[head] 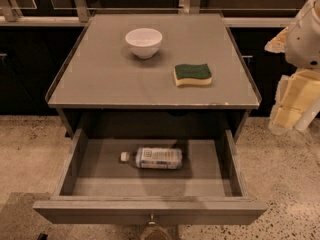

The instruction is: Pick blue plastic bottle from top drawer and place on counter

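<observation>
A: Where does the single camera sit?
B: High, on the near side of the counter [100, 79], looking down and away; the open top drawer [150, 206] lies nearest, the counter's far edge near the top.
A: How close?
B: Fairly near; counter and drawer fill most of the width; the end effector [292, 106] hangs at the right edge.

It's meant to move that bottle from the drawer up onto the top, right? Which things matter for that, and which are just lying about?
For the job: blue plastic bottle, on its side in the open top drawer; counter; gripper, at the far right, beside the counter.

Lying about: white bowl and green-topped sponge, both on the counter.
</observation>
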You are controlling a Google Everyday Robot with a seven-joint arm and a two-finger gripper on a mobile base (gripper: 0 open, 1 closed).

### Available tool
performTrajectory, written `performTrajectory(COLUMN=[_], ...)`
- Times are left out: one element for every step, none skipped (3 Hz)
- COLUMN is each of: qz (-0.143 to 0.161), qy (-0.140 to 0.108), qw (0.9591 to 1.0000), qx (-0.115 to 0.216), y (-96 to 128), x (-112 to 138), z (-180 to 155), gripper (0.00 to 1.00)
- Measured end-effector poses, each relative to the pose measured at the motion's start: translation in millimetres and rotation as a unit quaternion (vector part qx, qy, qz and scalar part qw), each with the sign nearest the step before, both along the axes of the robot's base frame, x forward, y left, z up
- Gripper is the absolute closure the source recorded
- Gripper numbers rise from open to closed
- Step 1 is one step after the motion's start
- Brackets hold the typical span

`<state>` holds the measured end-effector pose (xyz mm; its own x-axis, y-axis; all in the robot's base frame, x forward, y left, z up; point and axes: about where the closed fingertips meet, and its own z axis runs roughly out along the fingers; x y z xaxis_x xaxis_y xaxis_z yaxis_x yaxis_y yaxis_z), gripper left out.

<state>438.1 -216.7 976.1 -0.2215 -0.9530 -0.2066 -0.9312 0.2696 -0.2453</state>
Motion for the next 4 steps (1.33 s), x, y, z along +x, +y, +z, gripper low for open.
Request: performTrajectory(qz=[0.000, 0.009, 0.008, 0.006], qy=[0.000, 0.015, 0.056, 0.060], qw=[1.0000, 0.9990, 0.9880, 0.9743], qx=[0.000, 0.042, 0.144, 0.217], y=[0.0, 5.0, 17.9, 36.7], x=[0.0, -3.1, -9.5, -5.6], z=[0.0, -39.2, -133.1, -185.2], gripper=[0.00, 0.00, 0.00, 0.00])
